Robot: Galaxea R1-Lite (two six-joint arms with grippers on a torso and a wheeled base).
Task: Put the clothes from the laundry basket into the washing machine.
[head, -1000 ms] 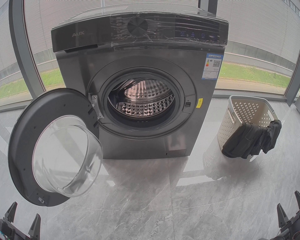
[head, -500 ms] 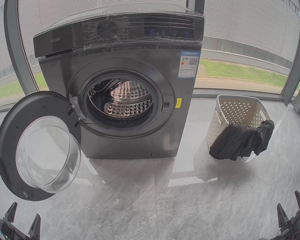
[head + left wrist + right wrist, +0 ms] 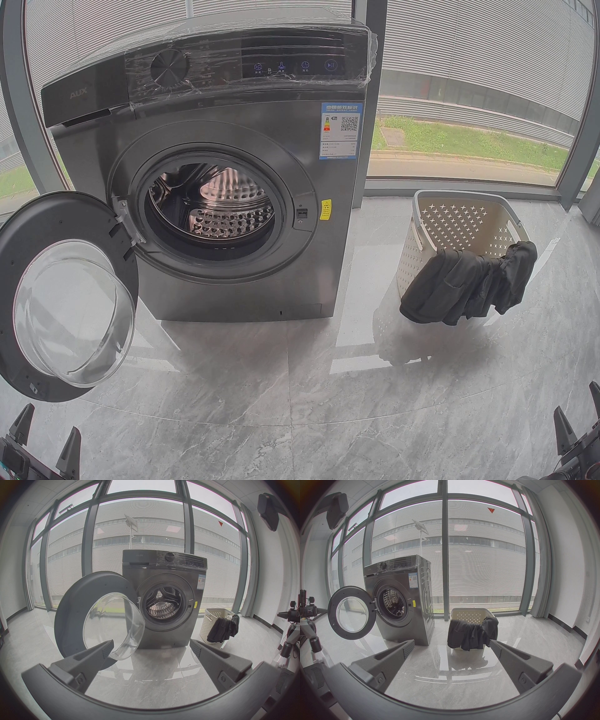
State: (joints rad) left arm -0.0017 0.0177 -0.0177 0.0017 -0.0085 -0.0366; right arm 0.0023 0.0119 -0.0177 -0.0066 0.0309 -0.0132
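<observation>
While both arms hang low and well short of the washing machine [image 3: 206, 206], the left pincer [image 3: 151, 643] and the right pincer [image 3: 451, 643] are released, jaws spread, holding nothing; the laundry basket [image 3: 465, 195] stands on the floor to the right of the washing machine, apart from it; the dark clothes [image 3: 465, 284] lie draped over the basket rim on the side away from the window, hanging down its outer wall; the door [image 3: 62, 300] is swung fully open on the washing machine's left, and the drum [image 3: 209, 206] looks bare.

Assessment: the step in hand is the approach and first grasp. Recommended: use the right pincer, as it is on the basket's side; close on the thick bunched fabric at the rim, not on a loose hanging end; lift straight up until the trailing cloth clears the rim, as the light basket could tip or drag; keep the left arm clear of the door.
</observation>
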